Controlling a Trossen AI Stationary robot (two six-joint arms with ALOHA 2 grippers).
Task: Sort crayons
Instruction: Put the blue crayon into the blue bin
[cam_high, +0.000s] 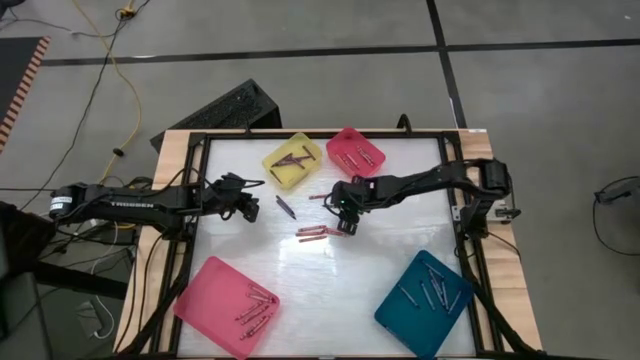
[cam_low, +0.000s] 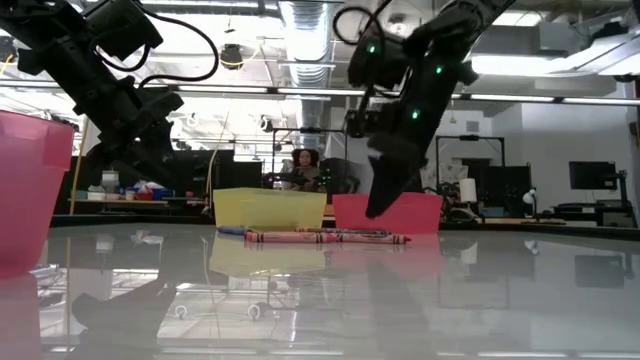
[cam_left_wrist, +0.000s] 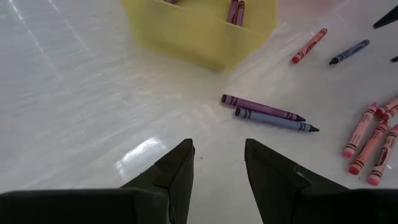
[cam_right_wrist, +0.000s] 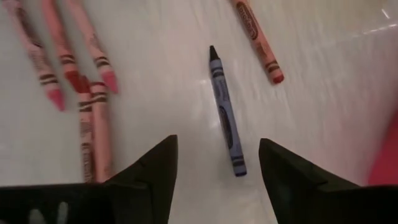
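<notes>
Loose crayons lie flat on the white table. A purple crayon (cam_left_wrist: 261, 107) and a grey-blue crayon (cam_left_wrist: 277, 120) lie ahead of my left gripper (cam_left_wrist: 217, 155), which is open and empty near the yellow tray (cam_high: 292, 160). My right gripper (cam_right_wrist: 217, 146) is open and points down over a blue crayon (cam_right_wrist: 225, 112). Its fingers stand on either side of that crayon's near end and do not touch it. Several red crayons (cam_right_wrist: 81, 68) lie beside it, and they also show in the high view (cam_high: 312, 233). Another red crayon (cam_right_wrist: 258, 40) lies farther off.
A small pink tray (cam_high: 355, 152) stands at the far middle beside the yellow tray. A large pink tray (cam_high: 227, 305) stands at the near left and a teal tray (cam_high: 425, 292) at the near right. All hold crayons. A dark frame (cam_high: 195, 200) borders the table.
</notes>
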